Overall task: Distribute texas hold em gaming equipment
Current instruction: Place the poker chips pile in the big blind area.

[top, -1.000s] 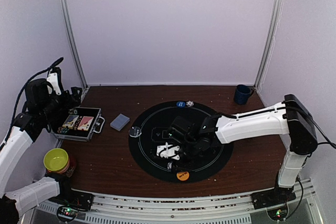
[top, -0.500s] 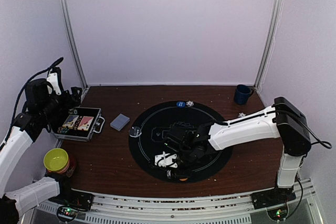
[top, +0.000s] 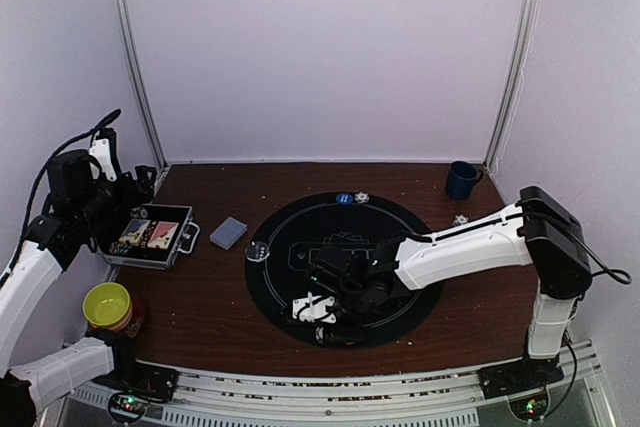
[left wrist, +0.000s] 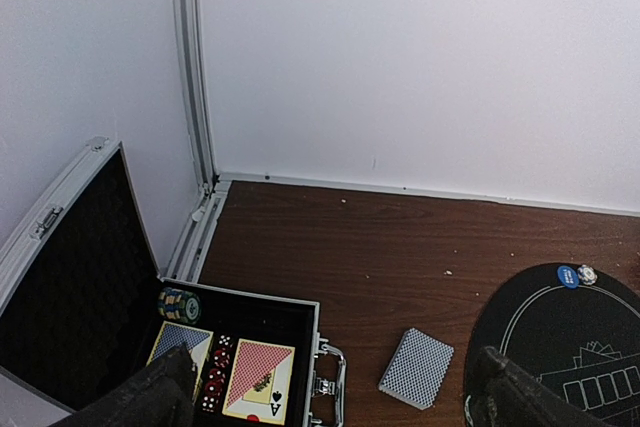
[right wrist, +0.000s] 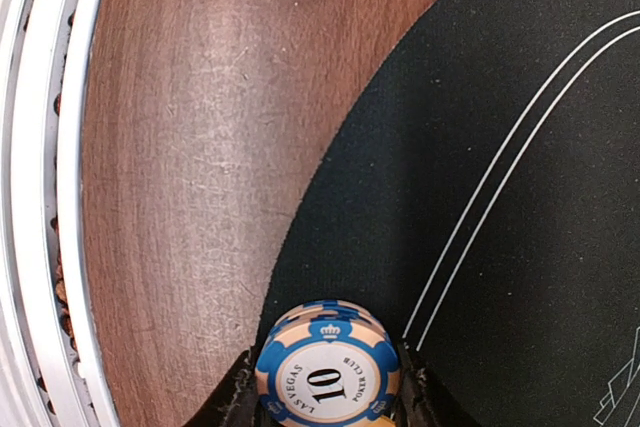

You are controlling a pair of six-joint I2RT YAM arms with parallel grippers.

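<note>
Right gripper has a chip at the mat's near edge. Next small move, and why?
Probably ease down and open the jaws to lay it there. The right gripper is shut on the striped 10 chip, which hangs just inside the near rim of the black mat, beside the wooden table. Whether it touches the mat I cannot tell.

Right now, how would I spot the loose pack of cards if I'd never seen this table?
Start at the big round black mat in the middle of the brown table. Just off its left edge, toward the open silver case, the pack of cards lies flat on bare wood. It is the only grey-blue patterned rectangle outside the case.
</note>
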